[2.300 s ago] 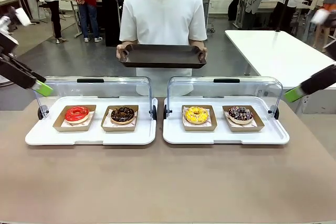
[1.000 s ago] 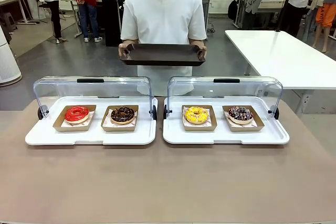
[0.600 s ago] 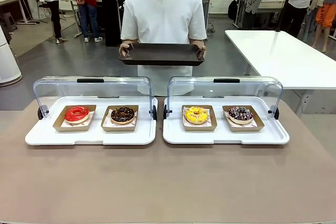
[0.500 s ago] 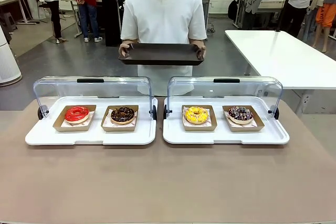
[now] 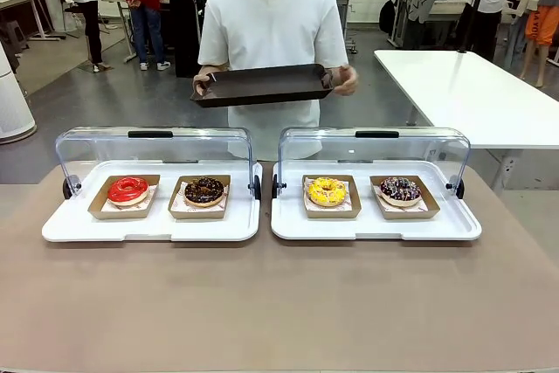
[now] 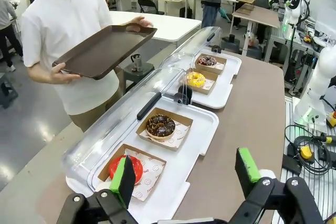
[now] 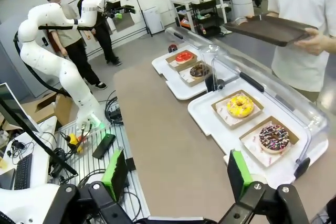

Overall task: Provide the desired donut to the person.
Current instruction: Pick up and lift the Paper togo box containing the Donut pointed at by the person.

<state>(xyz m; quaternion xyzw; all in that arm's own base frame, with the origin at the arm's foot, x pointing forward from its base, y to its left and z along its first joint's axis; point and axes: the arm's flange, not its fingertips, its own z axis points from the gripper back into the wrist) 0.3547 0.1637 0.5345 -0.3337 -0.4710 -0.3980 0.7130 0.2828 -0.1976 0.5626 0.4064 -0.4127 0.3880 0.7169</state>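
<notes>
Both grippers hung high off the table (image 5: pixel 279 303). The left gripper (image 6: pixel 186 170) and right gripper (image 7: pixel 177 176) were spread wide with nothing between the green pads. Four donuts, each in its own cardboard box. The red donut (image 5: pixel 128 189) and chocolate donut (image 5: pixel 204 189) sat on the left white tray (image 5: pixel 61 229). The yellow donut (image 5: pixel 327 190) and sprinkled donut (image 5: pixel 400 188) sat on the right white tray (image 5: pixel 463 229). The left cover (image 5: pixel 153 148) and right cover (image 5: pixel 376 148), both clear, were flipped up along the far edges. They stood between the donuts and the person (image 5: pixel 272 24), and the near side was open toward the robot. The person stood at the far side holding a dark serving tray (image 5: pixel 262 85) in both hands. It was tilted, lower at picture left, above and behind the covers. A white side table (image 5: pixel 463 85) stood far right, with bystanders farther back.
</notes>
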